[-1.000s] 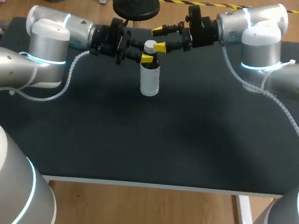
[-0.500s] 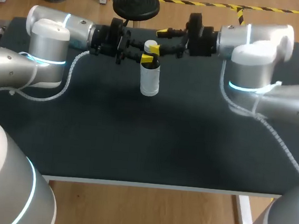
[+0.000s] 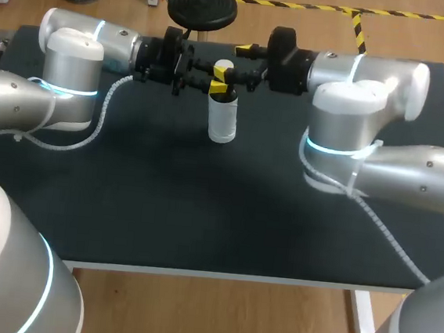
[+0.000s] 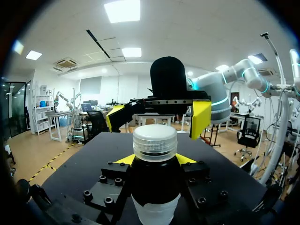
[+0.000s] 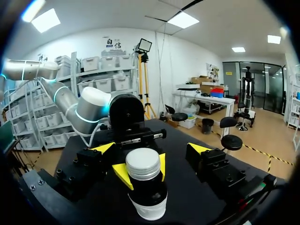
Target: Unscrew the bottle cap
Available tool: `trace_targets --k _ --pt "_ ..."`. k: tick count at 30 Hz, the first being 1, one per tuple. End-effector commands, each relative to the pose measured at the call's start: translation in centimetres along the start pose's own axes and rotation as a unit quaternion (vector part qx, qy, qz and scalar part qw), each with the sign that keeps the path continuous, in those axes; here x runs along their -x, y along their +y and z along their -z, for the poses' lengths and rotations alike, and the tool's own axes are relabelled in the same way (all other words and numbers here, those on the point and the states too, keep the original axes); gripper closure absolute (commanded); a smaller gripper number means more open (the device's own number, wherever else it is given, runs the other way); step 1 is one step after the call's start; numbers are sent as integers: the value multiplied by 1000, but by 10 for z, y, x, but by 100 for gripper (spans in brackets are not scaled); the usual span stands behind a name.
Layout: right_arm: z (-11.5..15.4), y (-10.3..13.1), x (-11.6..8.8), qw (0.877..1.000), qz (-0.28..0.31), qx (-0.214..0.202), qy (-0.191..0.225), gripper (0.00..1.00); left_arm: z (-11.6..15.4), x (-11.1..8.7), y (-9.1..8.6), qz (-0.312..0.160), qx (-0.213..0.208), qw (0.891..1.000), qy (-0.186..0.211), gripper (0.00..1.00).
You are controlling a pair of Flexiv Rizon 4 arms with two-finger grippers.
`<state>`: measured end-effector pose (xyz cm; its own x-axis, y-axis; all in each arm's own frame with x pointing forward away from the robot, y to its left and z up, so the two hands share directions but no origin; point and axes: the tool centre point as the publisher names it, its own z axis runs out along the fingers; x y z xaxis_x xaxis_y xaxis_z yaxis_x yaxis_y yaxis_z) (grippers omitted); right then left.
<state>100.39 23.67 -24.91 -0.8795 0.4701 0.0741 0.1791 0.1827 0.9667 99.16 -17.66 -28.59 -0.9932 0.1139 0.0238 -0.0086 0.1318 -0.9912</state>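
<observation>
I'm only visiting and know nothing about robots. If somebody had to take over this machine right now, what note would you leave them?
Left gripper: shut on the dark upper part of the small pale plastic bottle, which stands upright on the black table.
Right gripper: open, with its yellow tips on either side of the white ribbed cap, not touching it.
Done: bottle braced, right gripper lined up with the cap.
Left: close on the cap, twist it off, lift it away. The cap is still on.
</observation>
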Motion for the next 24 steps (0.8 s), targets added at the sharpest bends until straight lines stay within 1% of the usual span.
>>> trace_targets --k 1,13,14,15,16,18,20,21,24 --pt "-8 -2 -1 1000 1 5 -26 0 0 -1 -1 0 1 1000 0 100" --pt "-14 -2 -2 1000 0 8 -19 0 0 -1 -1 0 1 1000 0 100" --pt "-14 -2 -2 1000 0 8 -19 1 0 -1 -1 0 1 1000 0 100" --pt "-14 -2 -2 1000 0 8 -19 20 0 -1 -1 0 1 1000 0 100" --pt "-14 -2 -2 1000 0 8 -18 45 0 -1 -1 0 1 1000 0 100" --pt "-15 -2 -2 1000 1 9 -17 63 0 -1 -1 0 1 1000 0 100" --pt "-15 -1 -2 1000 1 9 -16 92 0 -1 -1 0 1 1000 0 100" --pt "-15 -1 -2 1000 1 8 -16 100 0 -1 -1 0 1 1000 0 100" --pt "-15 -2 -2 1000 1 10 -12 100 0 -1 -1 0 1 1000 0 100"
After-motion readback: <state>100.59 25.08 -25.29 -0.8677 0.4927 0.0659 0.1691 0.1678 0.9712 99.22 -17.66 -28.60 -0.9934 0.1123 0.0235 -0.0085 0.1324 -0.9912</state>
